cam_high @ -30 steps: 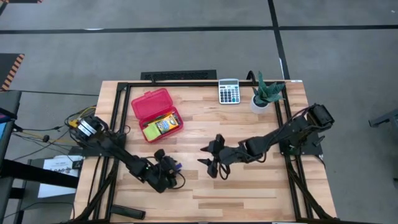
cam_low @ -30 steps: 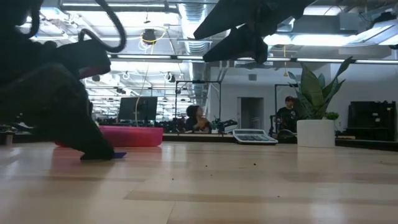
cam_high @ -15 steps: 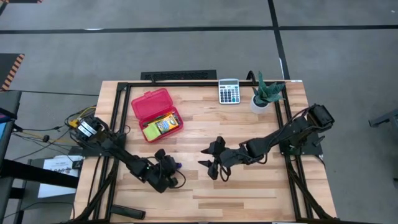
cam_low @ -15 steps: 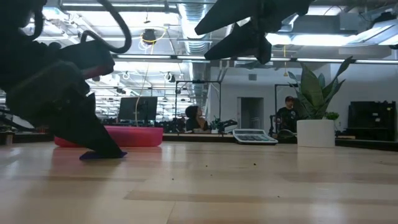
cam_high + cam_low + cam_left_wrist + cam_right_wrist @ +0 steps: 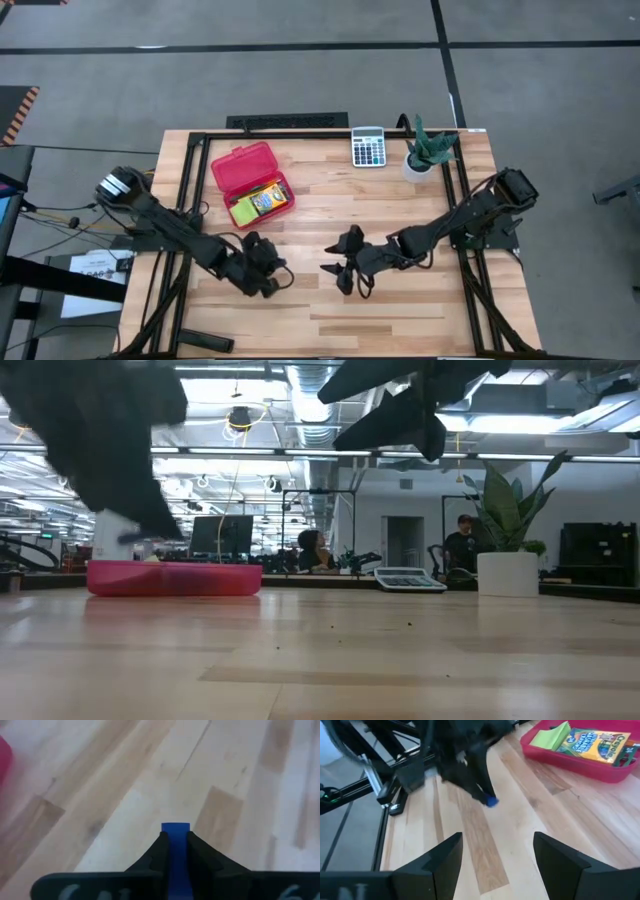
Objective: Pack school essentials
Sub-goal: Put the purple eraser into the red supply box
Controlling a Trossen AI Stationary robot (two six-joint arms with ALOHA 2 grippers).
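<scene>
- Pinched between the closed fingers of the left pincer (image 5: 175, 845): a tiny blue rectangular eraser (image 5: 175, 832), one end poking out past the fingertips, lifted clear of the pale wooden table (image 5: 400, 210).
- Seen from the right wrist, same small blue block (image 5: 491, 802) at the tip of the dark left arm, above the boards and well short of the case.
- Ahead and to the side, open red plastic hinged case (image 5: 252, 183), already holding a lime sticky-note pad (image 5: 552, 736) and a yellow-green crayon box (image 5: 592, 743).
- Right pincer (image 5: 345, 268) hovering mid-table, fingers spread wide, holding nothing.
- At the far edge, grey calculator (image 5: 368, 146) and white-potted plant (image 5: 428, 150), untouched.
- Likely handling: featherweight, slightly rubbery and grippy rather than slick, not fragile; more apt to twist or pop out of a narrow pinch than to break.
- Best hold judged to be across the two flat long faces near the middle, as now, with enough of the body left proud to clear the case's rim on release.
</scene>
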